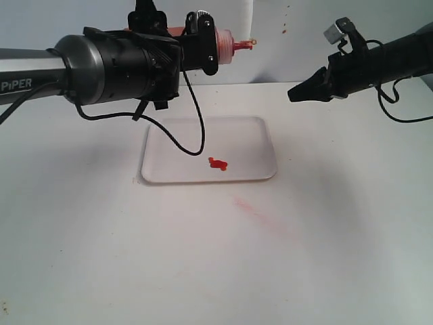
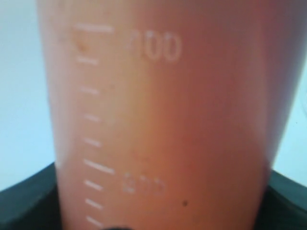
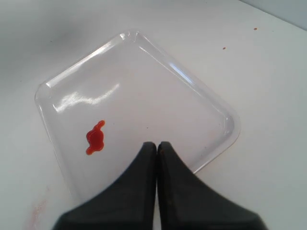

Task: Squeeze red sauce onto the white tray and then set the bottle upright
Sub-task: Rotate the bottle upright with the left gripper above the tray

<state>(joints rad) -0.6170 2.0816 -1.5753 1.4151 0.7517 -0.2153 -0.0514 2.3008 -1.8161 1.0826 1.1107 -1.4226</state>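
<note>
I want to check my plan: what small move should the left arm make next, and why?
Probably rotate the wrist to tip the bottle until its nozzle points up. The left gripper holds it sideways in the air, and the red sauce already lies on the white tray, so only standing it upright remains.

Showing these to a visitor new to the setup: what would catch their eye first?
The glossy red sauce on the white tray, mid-table, stands out first. Then the orange-red bottle, held sideways in the left hand high above the tray's far side, with the shut right hand hanging at the right.
</note>
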